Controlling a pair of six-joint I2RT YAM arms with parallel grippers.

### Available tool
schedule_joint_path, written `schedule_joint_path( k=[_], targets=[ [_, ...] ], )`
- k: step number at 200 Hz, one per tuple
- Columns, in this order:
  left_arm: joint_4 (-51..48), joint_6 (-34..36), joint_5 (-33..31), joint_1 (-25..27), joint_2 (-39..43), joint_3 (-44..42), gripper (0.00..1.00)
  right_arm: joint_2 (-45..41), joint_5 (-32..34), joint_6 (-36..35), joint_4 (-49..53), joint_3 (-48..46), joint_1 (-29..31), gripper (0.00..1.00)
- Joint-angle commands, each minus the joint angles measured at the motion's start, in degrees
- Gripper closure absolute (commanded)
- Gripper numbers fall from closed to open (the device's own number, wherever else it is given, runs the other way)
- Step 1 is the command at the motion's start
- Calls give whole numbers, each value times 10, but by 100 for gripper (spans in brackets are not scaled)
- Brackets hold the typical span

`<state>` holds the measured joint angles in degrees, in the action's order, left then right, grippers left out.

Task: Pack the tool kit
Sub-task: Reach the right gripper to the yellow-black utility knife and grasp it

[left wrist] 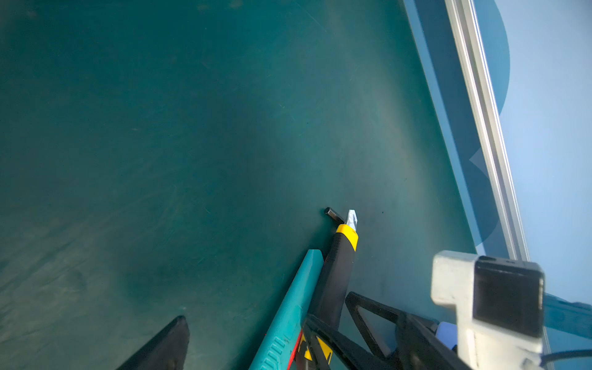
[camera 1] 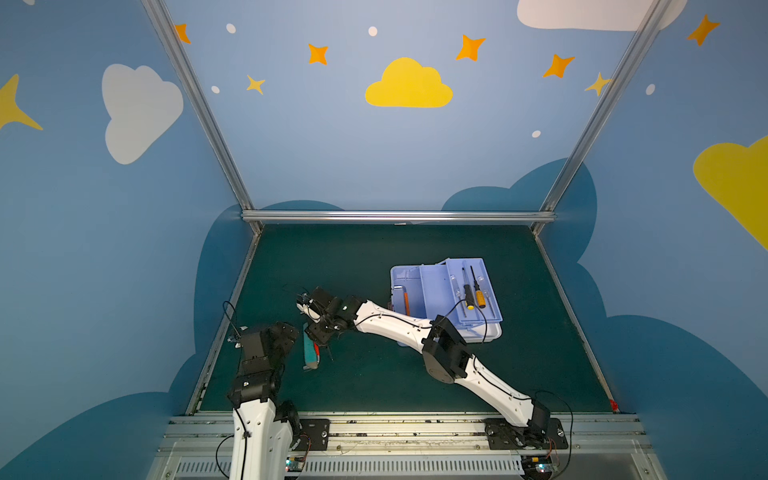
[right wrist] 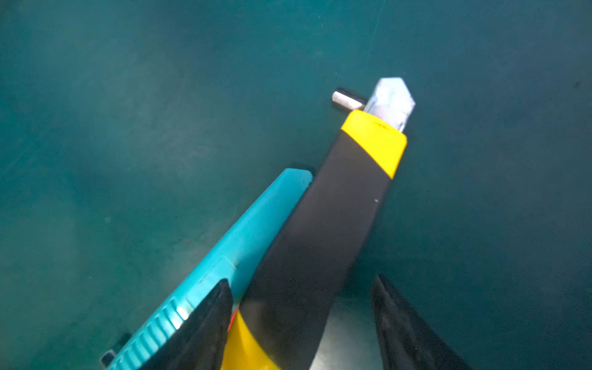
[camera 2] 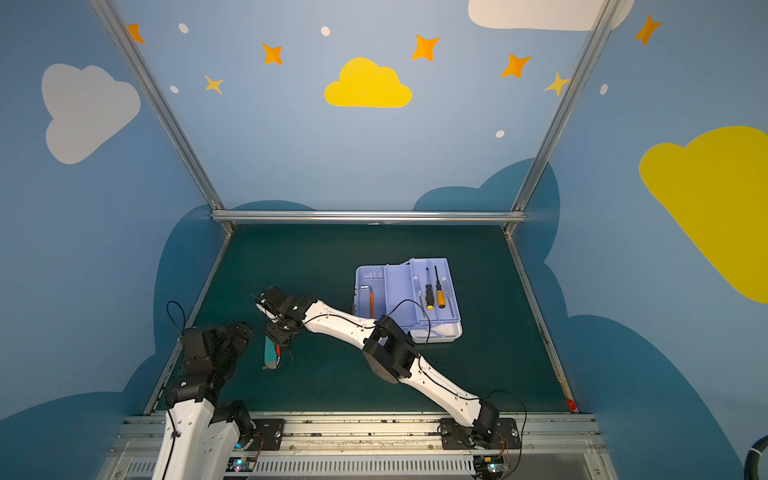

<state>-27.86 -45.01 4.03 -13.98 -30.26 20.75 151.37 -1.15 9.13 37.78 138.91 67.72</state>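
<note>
The tool kit [camera 1: 415, 286] lies open right of centre, with its lavender inside up. Two screwdrivers [camera 1: 473, 293] and an orange wrench [camera 1: 406, 301] rest in it. The teal knife [camera 1: 309, 353] [right wrist: 243, 237] lies on the mat at the left, touching a black tool with yellow bands [right wrist: 326, 208] [left wrist: 336, 275]. My right gripper [camera 1: 320, 334] [right wrist: 301, 280] reaches across and points down over them. It is open: the black tool sits between its fingers, with a gap on one side. My left gripper [camera 1: 289, 332] [left wrist: 294, 349] stands wide open just left of the knife and holds nothing.
A short metal rod [right wrist: 347, 100] lies by the black tool's silver tip. The left wall rail [camera 1: 226, 328] runs close behind my left arm. Green mat [camera 1: 374, 374] stretches between the arms and the front rail.
</note>
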Motion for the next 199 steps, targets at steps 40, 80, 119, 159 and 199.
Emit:
schedule_joint_path(
  k=[40,80,119,159,199],
  targets=[
    [5,11,26,-3,7,-9,0,17,19,9,32,16,-13,41],
    [17,16,39,-3,6,-14,0,-5,26,11,25,-11,-24,46],
    [38,23,56,-3,-7,-21,0,-21,27,6,26,-34,-29,49],
    [63,27,74,-2,-29,-29,0,-59,46,-3,1,-91,-32,61],
    [73,31,77,-2,-39,-29,0,-92,71,-10,-34,-128,-31,71]
  ],
)
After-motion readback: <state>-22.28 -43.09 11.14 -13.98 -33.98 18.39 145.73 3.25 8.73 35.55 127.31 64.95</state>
